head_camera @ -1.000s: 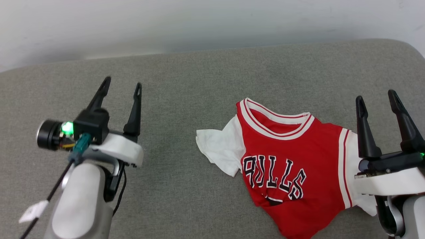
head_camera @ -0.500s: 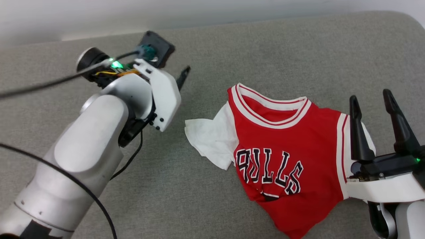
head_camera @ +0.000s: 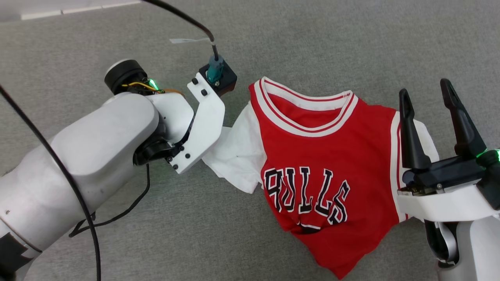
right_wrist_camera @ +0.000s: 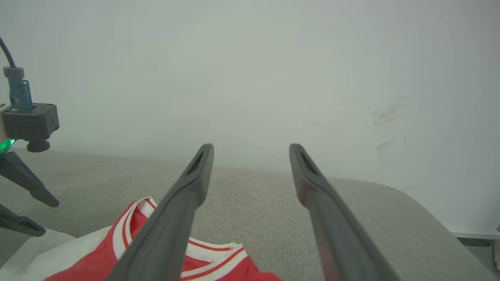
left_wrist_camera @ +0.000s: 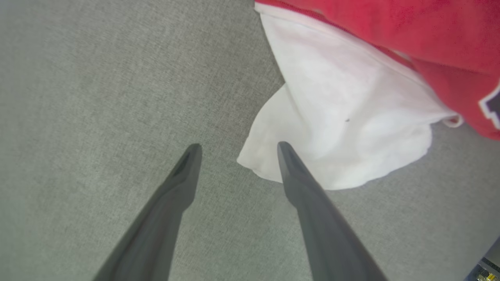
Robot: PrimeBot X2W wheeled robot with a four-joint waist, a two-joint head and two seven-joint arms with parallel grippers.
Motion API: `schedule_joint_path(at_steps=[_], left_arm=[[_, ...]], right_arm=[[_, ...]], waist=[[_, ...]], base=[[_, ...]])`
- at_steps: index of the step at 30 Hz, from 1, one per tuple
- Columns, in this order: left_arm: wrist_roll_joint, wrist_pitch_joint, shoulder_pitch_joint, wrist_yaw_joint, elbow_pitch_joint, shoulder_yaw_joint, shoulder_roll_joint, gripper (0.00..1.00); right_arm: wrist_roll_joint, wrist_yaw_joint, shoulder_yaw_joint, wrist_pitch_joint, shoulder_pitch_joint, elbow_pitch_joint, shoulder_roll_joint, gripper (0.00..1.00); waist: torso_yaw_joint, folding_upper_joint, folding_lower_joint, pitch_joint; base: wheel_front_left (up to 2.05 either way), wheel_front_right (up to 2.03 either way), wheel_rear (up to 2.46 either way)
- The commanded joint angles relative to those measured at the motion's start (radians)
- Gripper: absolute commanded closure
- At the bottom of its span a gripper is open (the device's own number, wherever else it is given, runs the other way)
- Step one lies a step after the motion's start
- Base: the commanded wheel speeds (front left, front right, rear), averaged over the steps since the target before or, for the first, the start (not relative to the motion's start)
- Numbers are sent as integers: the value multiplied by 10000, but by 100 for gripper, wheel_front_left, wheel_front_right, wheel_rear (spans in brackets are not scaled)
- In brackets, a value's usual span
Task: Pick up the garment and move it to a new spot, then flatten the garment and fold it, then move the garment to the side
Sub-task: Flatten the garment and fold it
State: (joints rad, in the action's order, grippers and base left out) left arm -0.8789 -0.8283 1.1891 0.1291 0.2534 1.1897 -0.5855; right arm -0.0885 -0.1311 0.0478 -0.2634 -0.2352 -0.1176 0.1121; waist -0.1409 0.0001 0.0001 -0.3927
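The pale left forearm (head_camera: 90,156) is nearest to the robot and comes in from the lower left. At the lower right stands the right gripper (head_camera: 424,86), its two dark fingers pointing away from the robot. Its jaws are wide apart and nothing is between them. In the head view it stands over the right edge of the garment (head_camera: 312,156); I cannot tell if it touches the cloth.

The garment lies front side up and a little wrinkled on the grey padded surface (head_camera: 312,35), toward the robot's right. Its hem is nearer to the robot and its collar (head_camera: 304,113) farther. Black letters (head_camera: 306,193) with white outlines go across the chest.

On the garment's other side, the left gripper (left_wrist_camera: 238,145) points down at the white sleeve (left_wrist_camera: 343,117). Its jaws are also apart. In the left wrist view one fingertip is over the bare surface and the other is over the edge of the sleeve. The corner of the sleeve lies between them, not clamped.

A black cable (head_camera: 183,17) rises from the left wrist toward the far side. Beyond the surface, the right wrist view shows a pale wall (right_wrist_camera: 250,58).
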Motion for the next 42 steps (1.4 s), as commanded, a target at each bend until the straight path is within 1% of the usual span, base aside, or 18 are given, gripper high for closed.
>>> schedule_joint_path(at_steps=[1,5,9,11,15,21,23,28,32,35,39,42], left_arm=[[-180,-98,196,-3,24,232,-49,0],[-546,-375,254,-3,188,750,-10,0],[-148,-851,-141,-3,98,956,7,0],[115,-945,-412,-1,-32,999,-8,100],[331,-625,-522,-3,-143,994,-37,100],[-78,475,-354,-2,-173,899,-410,100],[-360,827,-428,-2,-93,903,-666,100],[-1030,1413,-681,-2,225,845,-1665,100],[-1463,1624,-1101,-34,618,732,-2405,100],[-1740,1709,-1493,-164,988,707,-2734,100],[-2021,1879,-2038,-346,1501,709,-2869,100],[-2146,2002,-2425,-443,1901,738,-2711,100]], right_arm=[[-23,7,34,-18,-165,34,-59,0],[-21,7,65,-18,-349,59,-112,0],[40,7,78,-19,-494,89,-176,0],[54,7,82,-19,-555,123,-190,0],[107,7,-16,-19,-558,235,-205,0],[153,7,-316,-19,-169,427,-221,0],[135,7,-419,-19,18,440,-240,0],[118,7,-496,-19,425,501,-265,0],[146,7,-496,-19,551,539,-212,0],[141,7,-438,-19,538,568,-158,0],[143,7,-334,-19,564,672,-137,0],[136,8,-306,-19,610,760,-140,0]], waist=[[-127,-1,-1,-183],[-210,-1,-1,-414],[-247,-1,-1,-567],[-250,-1,-1,-600],[-101,-1,-1,-439],[466,-1,-1,234],[692,-1,-1,478],[1150,-1,-1,915],[1333,-1,-1,1034],[1353,-1,-1,1029],[1270,-1,-1,986],[1198,-1,-1,1005]], base=[[0,0,0],[0,0,0],[0,0,0],[0,0,0],[0,0,0],[0,0,0],[0,0,0],[0,0,0],[0,0,0],[0,0,0],[0,0,0],[0,0,0]])
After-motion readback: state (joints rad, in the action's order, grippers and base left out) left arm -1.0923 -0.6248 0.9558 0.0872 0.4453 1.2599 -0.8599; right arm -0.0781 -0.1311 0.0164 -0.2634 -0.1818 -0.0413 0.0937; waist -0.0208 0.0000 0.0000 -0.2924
